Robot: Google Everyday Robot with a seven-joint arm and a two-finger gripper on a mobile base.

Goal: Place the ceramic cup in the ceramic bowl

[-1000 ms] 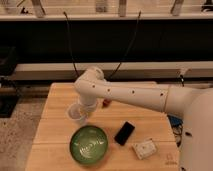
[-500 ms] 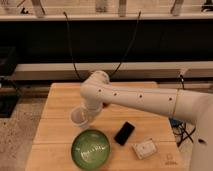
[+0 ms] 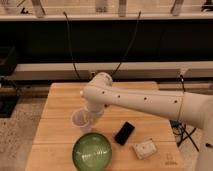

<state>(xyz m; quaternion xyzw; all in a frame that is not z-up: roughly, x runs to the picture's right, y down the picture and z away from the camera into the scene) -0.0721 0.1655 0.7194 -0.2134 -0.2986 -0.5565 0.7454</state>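
The gripper (image 3: 86, 118) has its jaws closed on the ceramic cup (image 3: 80, 120); the ceramic bowl (image 3: 92, 151) sits just below them.

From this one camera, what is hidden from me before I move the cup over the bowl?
- Gripper: beside the ceramic cup, but the arm's wrist covers its fingertips, so their contact with the cup is hidden.
- Ceramic bowl: its near rim is cut off by the bottom edge.
- Small whitish object right of the black phone: too blurred to identify.

Wooden table (image 3: 60, 107) carries ceramic bowl (image 3: 92, 151), phone (image 3: 124, 133).
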